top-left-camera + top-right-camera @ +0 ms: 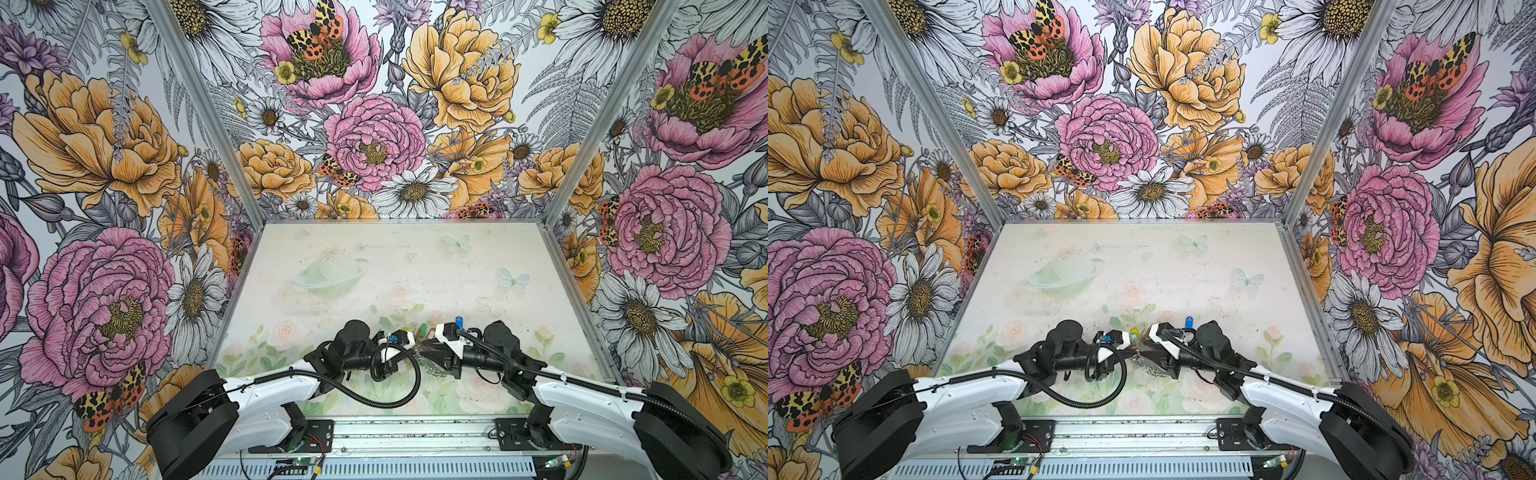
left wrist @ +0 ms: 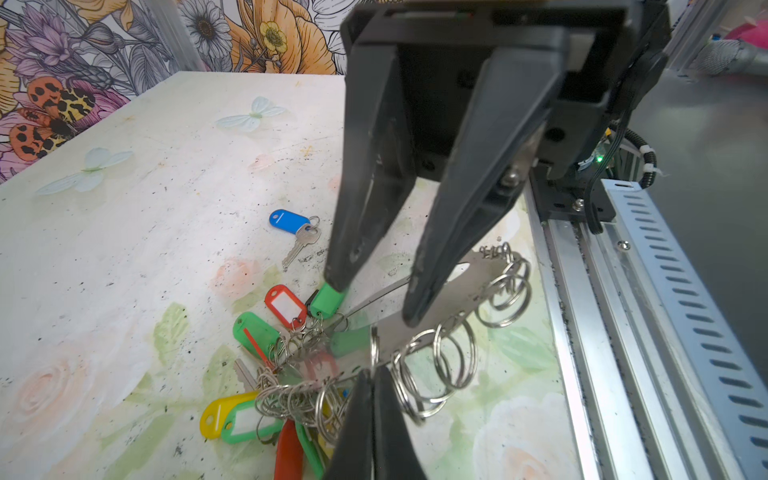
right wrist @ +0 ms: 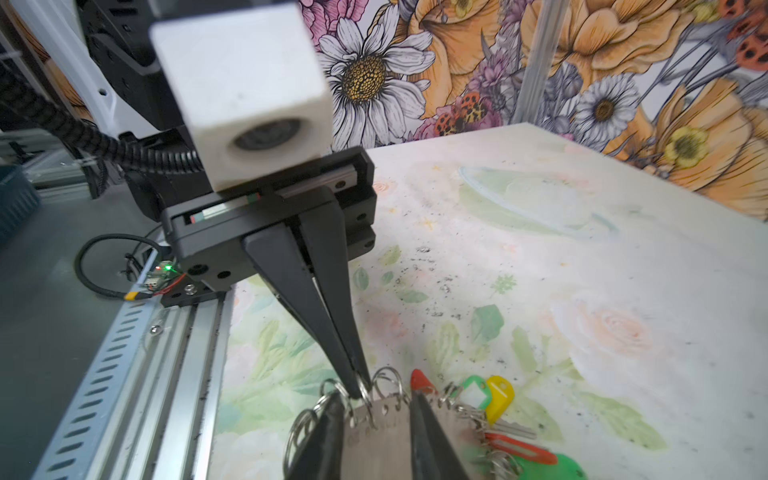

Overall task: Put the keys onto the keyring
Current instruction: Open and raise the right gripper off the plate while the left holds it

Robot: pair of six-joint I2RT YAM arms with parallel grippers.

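Note left gripper (image 2: 372, 376) clamped shut on the keyring's (image 2: 473, 282) fringed edge, probably to hold it tilted for threading. Note right gripper (image 2: 374, 303) fingers apart astride the keyring; cannot tell whether pressing. Find most keys (image 2: 253, 332) bunched against the keyring, blue key tag (image 2: 289, 219) lying apart from it.

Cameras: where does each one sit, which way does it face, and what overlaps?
Top views: high over the front rail, facing down and forward at the table; left arm and right arm show, reaching inward.
Left wrist: on the left arm, facing rightward across the table; own left hand shut on the keyring, right hand open opposite.
Right wrist: on the right arm, facing leftward; own fingertips frame the keyring, left hand and its camera block opposite.
Shared: both wrist views show the keyring, the keys and both hands.
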